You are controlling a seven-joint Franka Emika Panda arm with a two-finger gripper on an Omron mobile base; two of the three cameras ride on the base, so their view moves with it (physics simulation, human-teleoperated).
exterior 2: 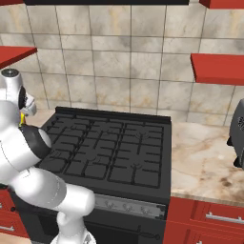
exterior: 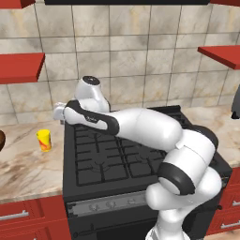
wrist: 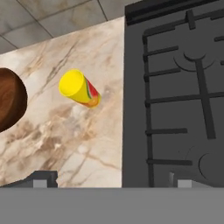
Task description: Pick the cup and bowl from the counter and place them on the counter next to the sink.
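Counter [exterior: 23, 168]: marbled beige-brown worktop over red cabinet fronts, running left of the black stove [exterior: 117, 154] and continuing on its far side.

Arm [exterior: 140, 126]: reaches from lower right across the stove toward the left counter section, wrist above the stove's left edge.

Bowl [wrist: 8, 103]: dark brown, wood-like, sitting on the counter left of the cup, partly cut off by the frame edge; the two are near but apart.

Cup [exterior: 44, 139]: small, yellow, red-orange mark on its side, upright on the counter just beside the stove's left edge.

Gripper [wrist: 111, 179]: jaws spread fully wide, nothing between them, touching nothing; poised above counter and stove edge, cup ahead of the left fingertip [wrist: 41, 178].
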